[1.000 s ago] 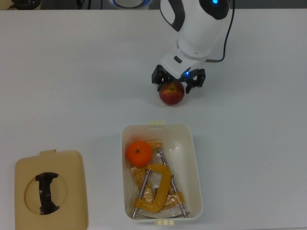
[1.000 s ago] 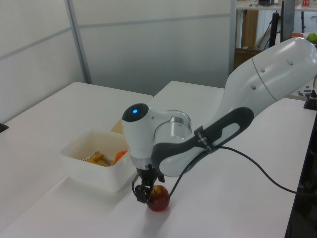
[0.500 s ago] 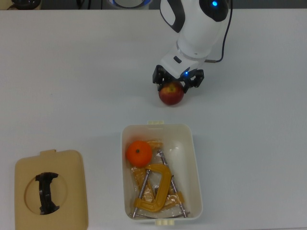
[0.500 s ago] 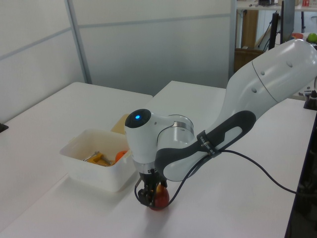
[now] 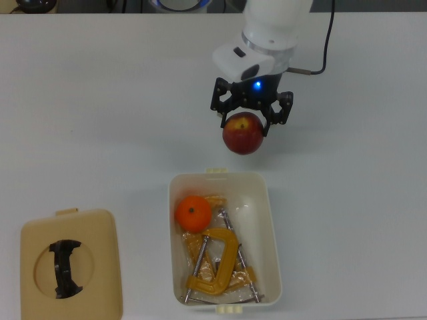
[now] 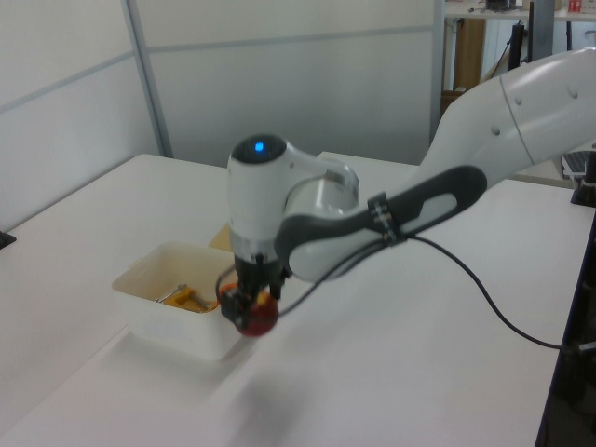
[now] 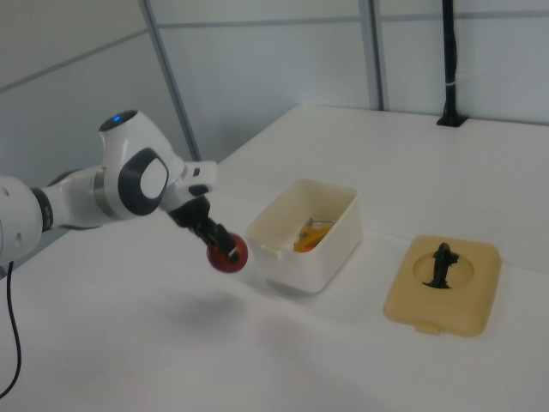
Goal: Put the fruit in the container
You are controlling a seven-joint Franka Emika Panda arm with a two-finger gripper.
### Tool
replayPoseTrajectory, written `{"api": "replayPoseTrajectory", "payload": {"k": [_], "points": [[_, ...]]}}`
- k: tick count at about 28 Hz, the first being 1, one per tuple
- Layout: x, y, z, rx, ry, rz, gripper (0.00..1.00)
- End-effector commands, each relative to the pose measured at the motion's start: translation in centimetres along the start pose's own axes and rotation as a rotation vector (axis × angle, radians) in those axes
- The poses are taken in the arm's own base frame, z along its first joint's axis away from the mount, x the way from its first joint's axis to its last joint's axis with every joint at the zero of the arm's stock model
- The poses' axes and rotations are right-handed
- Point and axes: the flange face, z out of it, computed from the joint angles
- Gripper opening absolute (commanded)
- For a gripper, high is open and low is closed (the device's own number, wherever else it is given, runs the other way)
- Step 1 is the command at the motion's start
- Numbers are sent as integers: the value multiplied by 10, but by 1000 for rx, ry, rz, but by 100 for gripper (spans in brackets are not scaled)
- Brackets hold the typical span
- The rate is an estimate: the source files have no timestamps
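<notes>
One fruit, the mandarin (image 5: 193, 213), already lies in the tub (image 5: 269, 200) beside yellow clamps (image 5: 217, 263), while the pincer (image 5: 248, 121) grips the apple (image 5: 243, 133) clear of the surface, just short of the tub's rim.

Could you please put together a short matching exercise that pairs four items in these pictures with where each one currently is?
Column one:
1. dark red apple with a yellow patch
2. small bright orange mandarin
3. yellow metal clamp
4. flat beige lid with a black handle

Column two:
A. lying on the white table, apart from the tub
B. held in the tool, off the table
C. inside the cream-white rectangular plastic tub, at the end nearest the arm
D. inside the tub, filling its far end

Pairs: 1-B, 2-C, 3-D, 4-A
</notes>
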Motion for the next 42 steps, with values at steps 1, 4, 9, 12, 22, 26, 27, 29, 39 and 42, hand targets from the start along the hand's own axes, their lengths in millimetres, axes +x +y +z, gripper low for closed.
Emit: {"api": "replayPoseTrajectory", "payload": {"k": [1,4,9,12,22,26,27,29,39,42], "points": [[37,21,-26,68,73,129,0],[63,32,-27,117,161,283,0],[91,43,-1,98,225,402,0],[100,45,11,66,250,448,44],[101,47,3,49,270,462,100],[92,51,-2,23,226,395,100],[84,53,-3,-2,156,314,100],[77,56,-5,11,60,217,100],[55,94,-43,88,-250,-182,100],[60,117,-49,52,-238,-172,100]]}}
